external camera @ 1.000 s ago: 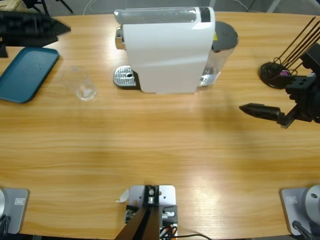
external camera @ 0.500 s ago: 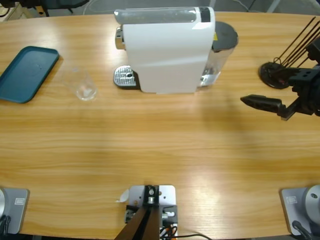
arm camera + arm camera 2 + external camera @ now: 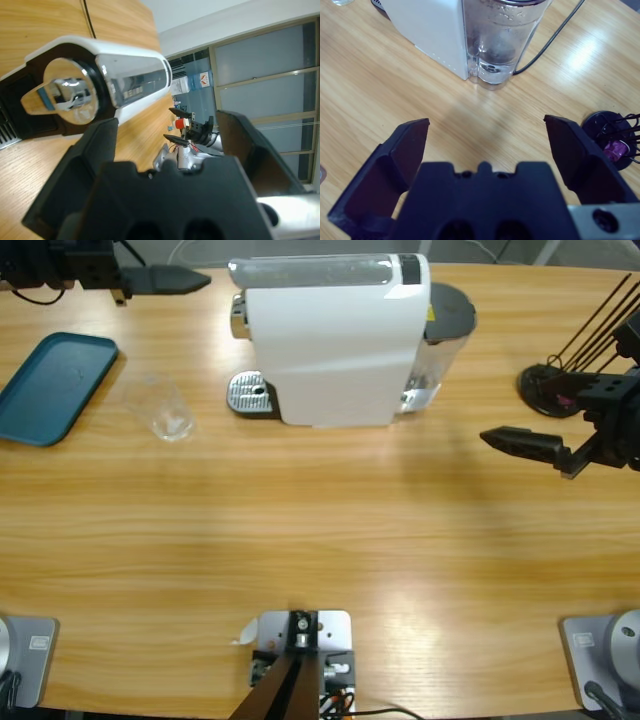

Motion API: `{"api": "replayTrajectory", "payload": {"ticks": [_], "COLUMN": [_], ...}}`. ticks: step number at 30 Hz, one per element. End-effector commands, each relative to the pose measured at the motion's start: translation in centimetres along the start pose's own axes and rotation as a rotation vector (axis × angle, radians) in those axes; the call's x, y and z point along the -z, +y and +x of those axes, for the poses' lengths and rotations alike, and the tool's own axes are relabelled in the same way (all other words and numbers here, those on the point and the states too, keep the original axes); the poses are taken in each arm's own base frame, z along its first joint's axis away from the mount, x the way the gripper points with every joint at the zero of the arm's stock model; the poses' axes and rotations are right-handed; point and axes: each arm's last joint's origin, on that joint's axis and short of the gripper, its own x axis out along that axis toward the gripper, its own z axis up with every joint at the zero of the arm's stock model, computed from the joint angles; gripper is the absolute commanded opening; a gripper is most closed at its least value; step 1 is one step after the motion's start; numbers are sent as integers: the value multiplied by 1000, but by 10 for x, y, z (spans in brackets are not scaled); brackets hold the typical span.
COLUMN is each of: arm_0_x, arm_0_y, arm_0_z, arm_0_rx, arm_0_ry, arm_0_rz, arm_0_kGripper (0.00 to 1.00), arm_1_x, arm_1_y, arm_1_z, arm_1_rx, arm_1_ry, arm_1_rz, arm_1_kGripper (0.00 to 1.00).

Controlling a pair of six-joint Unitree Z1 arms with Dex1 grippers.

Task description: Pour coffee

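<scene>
Cannot make out any coffee in the clear glass (image 3: 160, 408), seen only from above, standing between teal tray (image 3: 50, 385) and white coffee machine (image 3: 335, 340). Left wrist view shows the machine's chrome front knob (image 3: 67, 97) beyond the left gripper (image 3: 167, 125): spread wide, holding nothing. Right gripper (image 3: 485, 125) equally wide, empty, over bare table (image 3: 385, 85); shows water tank (image 3: 500, 40), cable (image 3: 555, 32), purple capsule (image 3: 616, 147).
</scene>
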Motion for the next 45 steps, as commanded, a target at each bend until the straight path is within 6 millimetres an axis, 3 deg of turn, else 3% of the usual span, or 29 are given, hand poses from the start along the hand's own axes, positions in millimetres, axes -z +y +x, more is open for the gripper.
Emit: {"api": "replayTrajectory", "payload": {"ticks": [1,8,11,26,28,31,35,37,45], "arm_0_x": [-2,-7,-9,-10,-11,-11,-13,-13,-12], "arm_0_y": [31,43,45,50,51,50,49,48,45], "arm_0_z": [8,17,19,33,34,35,35,36,42], "arm_0_rx": [-37,-30,-28,-8,-6,-5,-1,2,16], "arm_0_ry": [15,14,15,34,36,35,32,32,45], "arm_0_rz": [-72,-86,-87,-91,-93,-91,-85,-82,-72], "arm_0_kGripper": [839,838,766,770,786,912,907,859,470], "arm_1_x": [10,11,11,12,12,12,12,12,13], "arm_1_y": [2,2,2,2,2,2,2,2,2], "arm_1_z": [7,8,8,9,9,9,9,9,10], "arm_1_rx": [7,8,7,7,8,8,8,8,7], "arm_1_ry": [44,48,48,50,50,48,49,50,50], "arm_1_rz": [-1,-1,-2,-2,-2,-1,-2,-2,-2], "arm_1_kGripper": [1000,1000,1000,1000,1000,1000,1000,1000,1000]}}
